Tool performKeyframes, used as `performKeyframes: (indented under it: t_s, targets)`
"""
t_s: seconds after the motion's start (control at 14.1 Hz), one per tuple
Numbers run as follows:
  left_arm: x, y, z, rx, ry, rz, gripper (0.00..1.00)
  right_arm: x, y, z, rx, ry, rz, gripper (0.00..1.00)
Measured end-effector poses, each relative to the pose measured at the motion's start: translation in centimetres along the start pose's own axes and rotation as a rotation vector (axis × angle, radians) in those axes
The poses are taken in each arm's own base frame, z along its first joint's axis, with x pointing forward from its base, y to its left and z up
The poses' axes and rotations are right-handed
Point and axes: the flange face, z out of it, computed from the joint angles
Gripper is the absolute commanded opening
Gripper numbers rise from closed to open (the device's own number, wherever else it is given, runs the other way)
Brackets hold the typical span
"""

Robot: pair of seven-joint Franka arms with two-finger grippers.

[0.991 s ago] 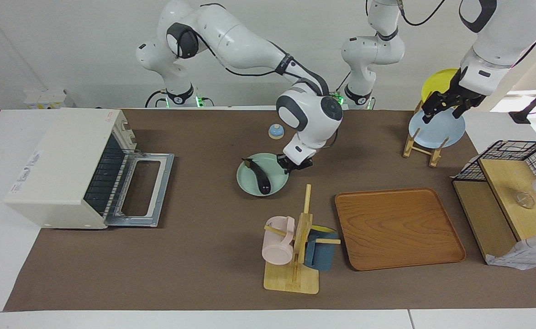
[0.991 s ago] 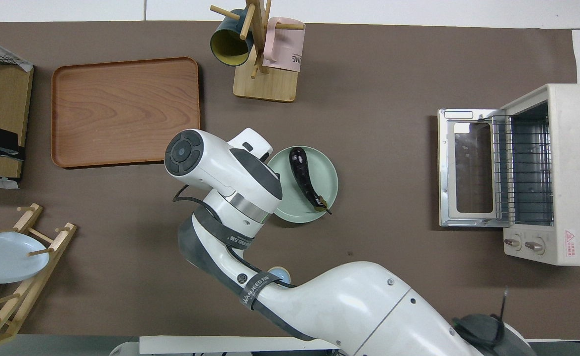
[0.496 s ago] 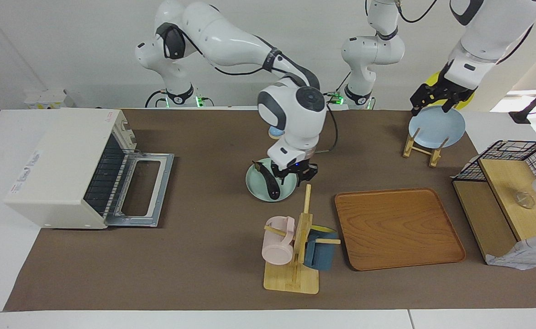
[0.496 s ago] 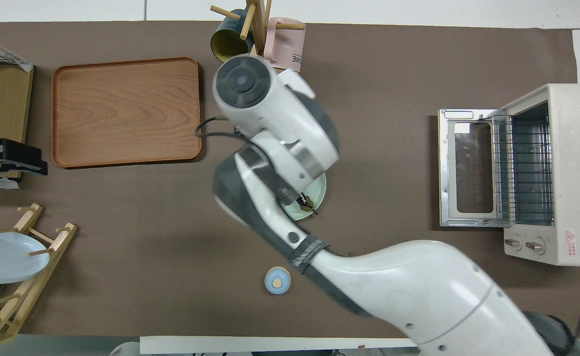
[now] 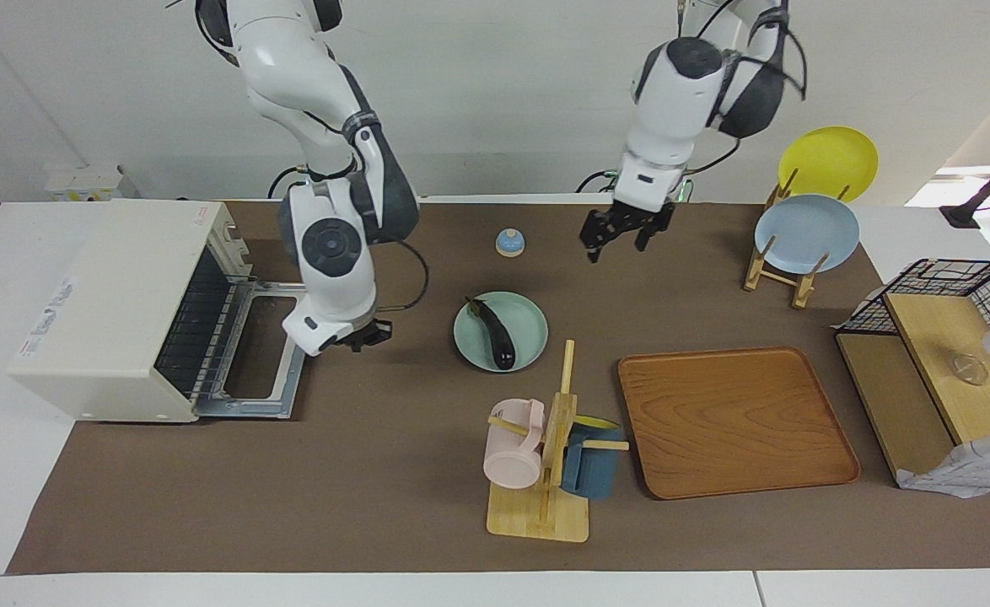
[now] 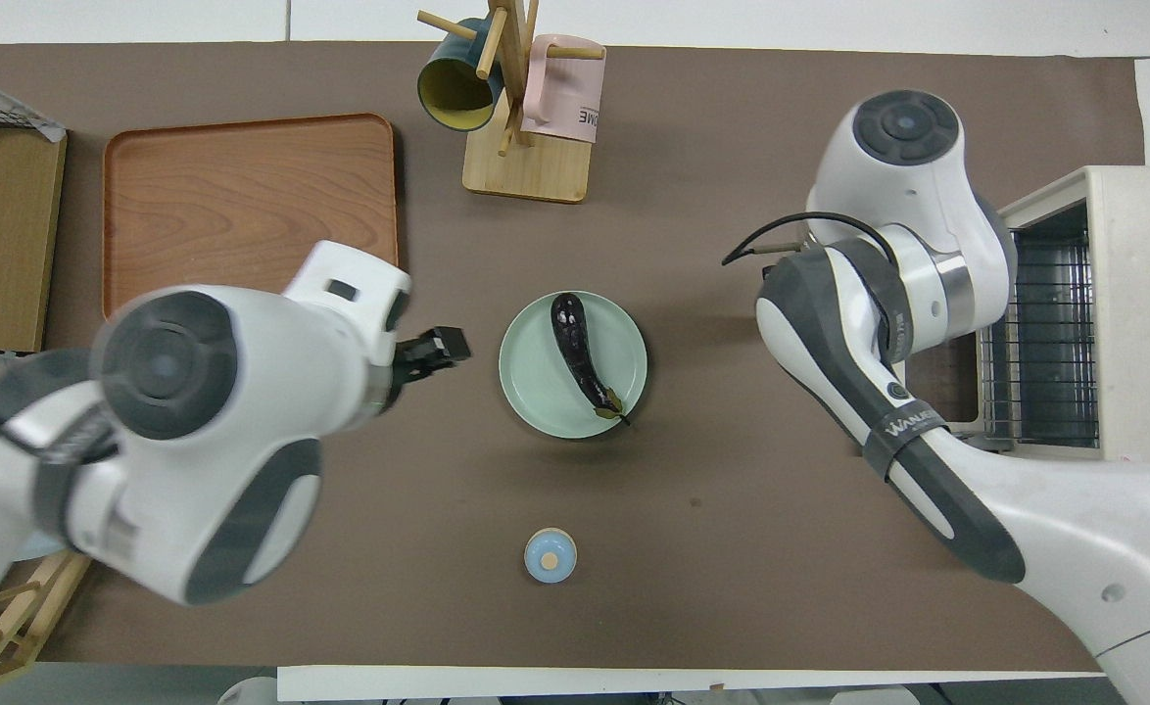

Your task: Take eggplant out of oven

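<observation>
The dark purple eggplant (image 5: 495, 333) lies on the mint-green plate (image 5: 530, 323) in the middle of the mat; the overhead view shows the eggplant (image 6: 583, 354) and the plate (image 6: 534, 392) too. The cream oven (image 5: 115, 295) stands at the right arm's end with its door (image 5: 280, 403) folded down and the wire rack bare. The oven (image 6: 1148, 323) is partly covered by the right arm from above. My right gripper (image 5: 368, 335) hangs low beside the open door's edge, holding nothing. My left gripper (image 5: 626, 239) is open and empty, raised over the mat beside the plate (image 6: 435, 348).
A small blue bell (image 5: 509, 243) sits nearer to the robots than the plate. A mug rack (image 5: 546, 455) with pink and blue mugs and a wooden tray (image 5: 735, 421) lie farther out. A plate rack (image 5: 803, 236) and a wood-and-wire shelf (image 5: 942, 379) stand at the left arm's end.
My right gripper has left the plate and swung toward the oven door. The left arm has moved from the plate rack toward the middle. The eggplant stays on the plate.
</observation>
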Motion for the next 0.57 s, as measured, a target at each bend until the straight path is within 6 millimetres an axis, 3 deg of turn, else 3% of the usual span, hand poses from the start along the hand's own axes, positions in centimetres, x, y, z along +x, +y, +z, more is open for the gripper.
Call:
performKeyframes:
  t_s: [0.14,0.21,0.28,0.35,0.42,0.57]
  targets:
    - [-3.9,4.5,6.7,-0.025,-0.006,-0.011,0.99,-1.4,2.2,3.2,-0.052,0.005,-0.037,0.03]
    - [-5.0,5.7,9.6,-0.025,-0.013,-0.008,0.96,-1.8,2.4,3.7,-0.072,0.003,-0.056,0.03]
    - [-5.2,6.5,11.8,-0.018,-0.021,-0.007,0.84,-1.9,2.3,3.8,-0.092,0.004,-0.087,0.03]
    - [-4.8,7.2,13.3,-0.01,-0.027,-0.01,0.57,-1.9,2.2,3.7,-0.111,0.008,-0.128,0.02]
    - [-4.2,7.7,14.3,-0.005,-0.03,-0.015,0.44,-2.0,1.9,3.6,-0.127,0.009,-0.168,0.02]
    - [-3.4,8.4,14.8,-0.01,-0.027,-0.022,0.33,-2.0,1.4,2.8,-0.164,-0.009,-0.238,0.02]
